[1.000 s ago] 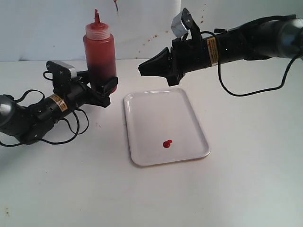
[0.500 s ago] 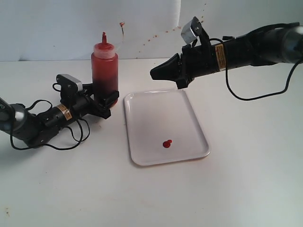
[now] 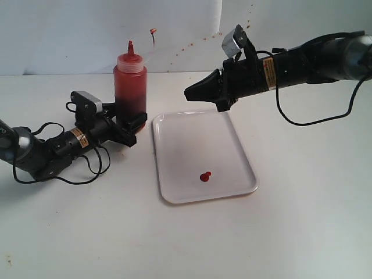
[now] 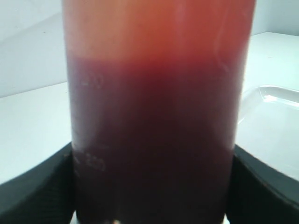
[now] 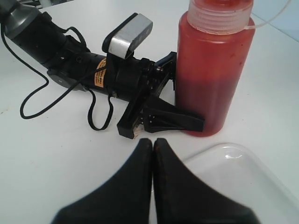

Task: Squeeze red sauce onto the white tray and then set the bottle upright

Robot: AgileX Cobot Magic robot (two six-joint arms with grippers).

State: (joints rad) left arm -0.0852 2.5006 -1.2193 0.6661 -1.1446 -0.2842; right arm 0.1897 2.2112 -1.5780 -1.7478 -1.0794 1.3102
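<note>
The bottle (image 3: 130, 87) is smooth translucent plastic, red-tinted; its cap (image 5: 223, 16) is pale ribbed plastic. The red sauce (image 3: 204, 176) appears thick and glossy. The white tray (image 3: 192, 133) is smooth plastic with a light sheen at the rim. The table (image 3: 290, 232) is white and matt. The left hand (image 3: 132, 121) and right hand (image 5: 153, 141) appear to be matt black plastic. The camera housing (image 3: 231, 42) is silver-grey, satin.

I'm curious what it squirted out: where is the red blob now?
In the exterior view the red blob lies inside the white tray, toward its camera-near end, right of the upright bottle.
</note>
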